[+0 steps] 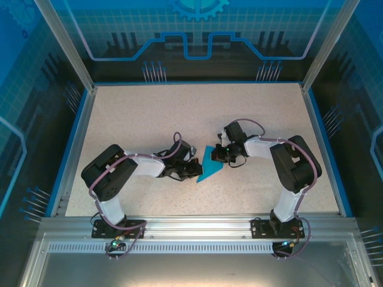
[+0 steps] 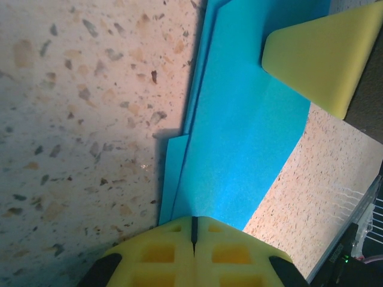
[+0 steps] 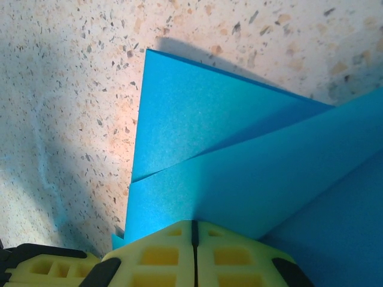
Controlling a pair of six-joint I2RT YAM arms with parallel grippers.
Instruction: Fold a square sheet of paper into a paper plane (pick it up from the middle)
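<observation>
The square sheet of paper (image 1: 209, 165) is teal-blue and lies folded into a narrow pointed wedge on the table's middle, between my two grippers. Layered flaps and a crease show on the paper (image 2: 239, 137) in the left wrist view. My left gripper (image 2: 193, 220) is shut, its tips resting at the paper's near end, with nothing visible in the slit between them. My right gripper (image 3: 193, 222) is also shut, its tips down on the overlapping folds of the paper (image 3: 239, 173). From above, the left gripper (image 1: 192, 171) and right gripper (image 1: 218, 156) nearly meet over the paper.
The speckled beige table (image 1: 179, 113) has a blue rim (image 1: 70, 149) on its left, far and right sides. Metal frame posts (image 1: 63, 42) stand at the far corners. An aluminium rail (image 1: 191, 226) carrying both arm bases runs along the near edge.
</observation>
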